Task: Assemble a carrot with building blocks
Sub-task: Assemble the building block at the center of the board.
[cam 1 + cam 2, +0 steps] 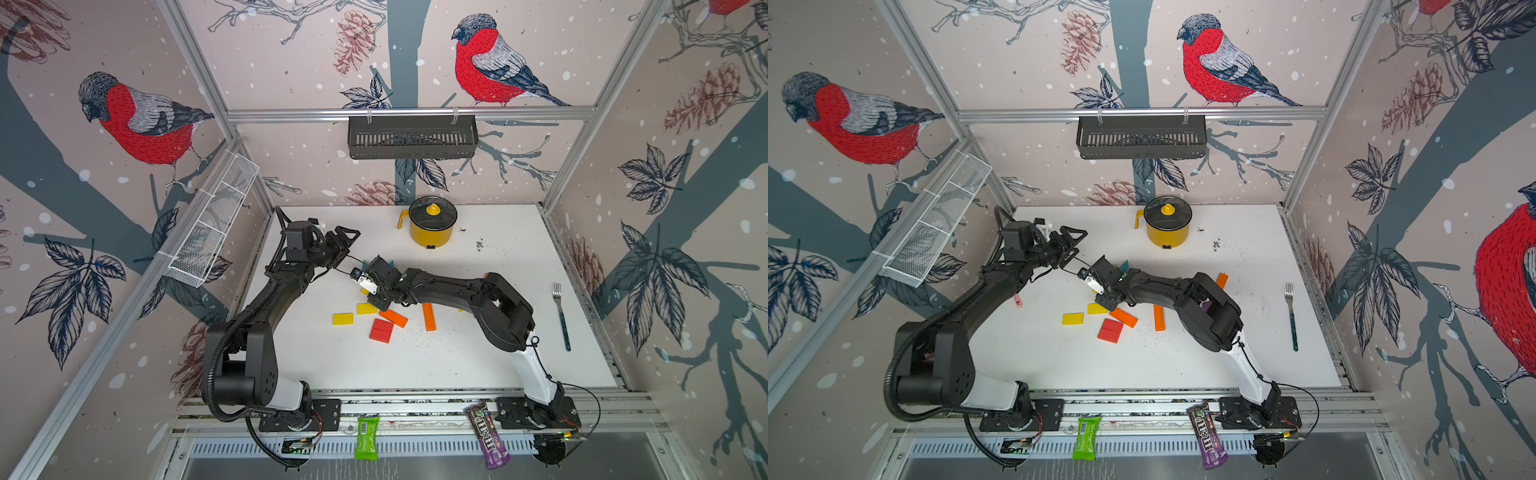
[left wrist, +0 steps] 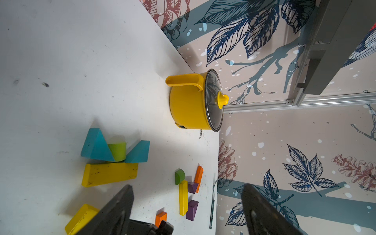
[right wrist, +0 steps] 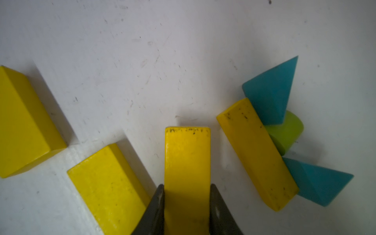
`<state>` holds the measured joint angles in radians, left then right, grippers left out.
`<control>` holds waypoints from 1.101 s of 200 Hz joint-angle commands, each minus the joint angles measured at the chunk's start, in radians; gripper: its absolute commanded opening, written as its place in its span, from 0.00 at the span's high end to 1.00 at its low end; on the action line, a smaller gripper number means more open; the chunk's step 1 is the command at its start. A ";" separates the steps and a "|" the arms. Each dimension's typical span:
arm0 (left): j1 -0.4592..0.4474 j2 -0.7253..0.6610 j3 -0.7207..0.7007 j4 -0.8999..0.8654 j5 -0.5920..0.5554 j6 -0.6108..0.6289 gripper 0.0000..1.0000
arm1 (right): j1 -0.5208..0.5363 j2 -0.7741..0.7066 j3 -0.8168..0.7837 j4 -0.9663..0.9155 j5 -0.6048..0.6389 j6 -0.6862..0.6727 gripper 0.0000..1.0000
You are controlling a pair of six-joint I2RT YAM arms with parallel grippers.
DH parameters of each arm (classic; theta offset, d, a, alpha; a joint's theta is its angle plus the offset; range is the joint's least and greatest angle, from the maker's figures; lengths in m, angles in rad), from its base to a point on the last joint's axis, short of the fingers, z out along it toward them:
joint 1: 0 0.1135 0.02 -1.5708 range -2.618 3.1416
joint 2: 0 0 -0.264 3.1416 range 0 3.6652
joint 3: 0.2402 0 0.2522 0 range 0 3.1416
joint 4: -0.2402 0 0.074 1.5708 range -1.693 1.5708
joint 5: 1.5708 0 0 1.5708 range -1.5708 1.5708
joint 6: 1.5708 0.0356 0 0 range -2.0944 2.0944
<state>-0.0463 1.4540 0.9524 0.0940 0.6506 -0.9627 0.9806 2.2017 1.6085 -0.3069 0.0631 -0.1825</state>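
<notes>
The right tool (image 3: 187, 188) was clamped on a yellow block (image 3: 187, 154) around nine o'clock from the middle of the counter (image 1: 498, 332), a red block (image 1: 381, 330) lying loose at six o'clock of it, while the left tool (image 1: 348, 243), at ten o'clock, stood with jaws apart, empty.

Right arm (image 1: 453, 286) covering most of teal triangles (image 1: 368, 264) in both top views (only tips peeking out). Yellow block (image 3: 187, 154) in right gripper (image 3: 186, 186) running off right wrist view's edge. Left gripper (image 2: 187, 185) fingers (image 2: 120, 205) appearing blurred, also getting cropped.
</notes>
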 commanded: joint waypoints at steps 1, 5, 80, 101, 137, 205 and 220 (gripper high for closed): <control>0.003 -0.004 -0.003 0.030 0.007 -0.002 0.16 | -0.001 0.018 0.017 -0.012 0.047 -0.003 0.68; 0.003 -0.003 -0.003 0.029 0.006 -0.001 0.16 | 0.001 0.019 0.016 -0.013 0.054 -0.003 0.67; 0.003 -0.004 -0.012 0.044 0.007 -0.011 0.16 | 0.016 -0.035 -0.052 0.027 0.178 0.099 0.49; 0.003 -0.006 -0.013 0.048 0.010 -0.014 0.16 | 0.027 -0.046 -0.068 0.036 0.244 0.157 0.48; 0.002 -0.007 -0.018 0.054 0.010 -0.019 0.16 | 0.028 -0.038 -0.066 0.050 0.307 0.223 0.44; 0.003 -0.006 -0.019 0.053 0.006 -0.015 0.16 | 0.027 -0.024 -0.027 0.030 0.280 0.239 0.41; 0.003 -0.004 -0.017 0.052 0.009 -0.016 0.16 | 0.031 -0.022 -0.027 0.030 0.278 0.238 0.38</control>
<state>-0.0463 1.4525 0.9352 0.1242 0.6506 -0.9718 1.0065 2.1765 1.5719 -0.2729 0.3454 0.0486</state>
